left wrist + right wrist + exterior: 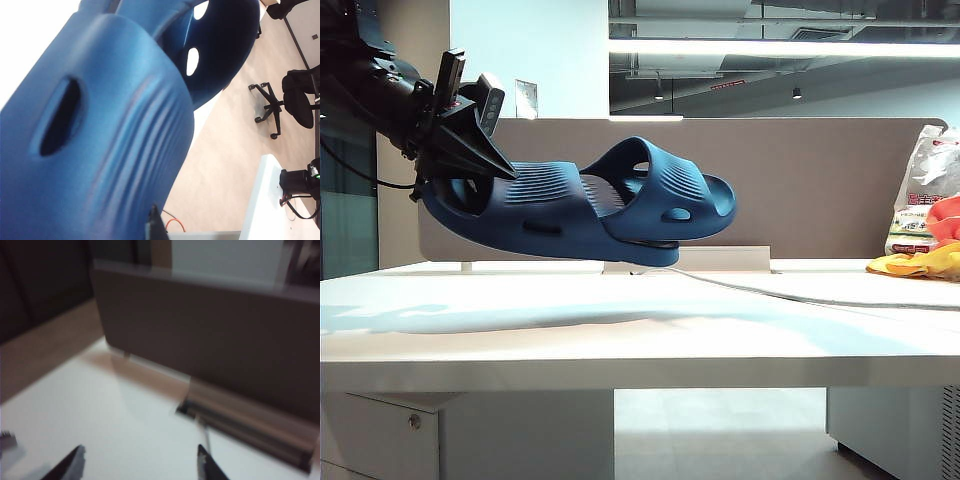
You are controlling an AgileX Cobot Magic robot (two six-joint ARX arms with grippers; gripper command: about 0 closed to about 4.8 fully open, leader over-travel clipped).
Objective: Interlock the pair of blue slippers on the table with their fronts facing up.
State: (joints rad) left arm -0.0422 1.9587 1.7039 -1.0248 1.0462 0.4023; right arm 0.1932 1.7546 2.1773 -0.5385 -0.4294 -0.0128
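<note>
Left gripper [470, 135]: at the left of the exterior view, raised above the left end of the table [620, 335]; jaws clamped on the toe end of the near slipper.
Pair of blue slippers [580, 205]: already nested together, the heel end of one pushed through the other's strap, toes pointing opposite ways; the whole pair hangs in the air above the left-centre of the table, touching nothing below.
Near slipper, left wrist view [100, 150]: ribbed strap and an oval vent fill the picture; the second slipper [225, 45] shows beyond it.
Divider panel [820, 185]: upright along the far edge of the table, behind the pair.
Cable [800, 295]: lies across the table toward the right edge.
Right gripper [140, 460]: not seen in the exterior view; its wrist view shows the fingertips spread wide with nothing between them, over bare table near the far edge.
Bags [930, 220]: at the far right corner, well apart from the pair.
Task status (judgement): interlock looks made; setting down with fronts up remains.
Risk 1: the second slipper hangs only by the nesting; a tilt or jolt could slide it free.
Risk 2: one-ended grip; the pair may pivot and land on its side.
Risk 3: early release would drop the pair and split it.
</note>
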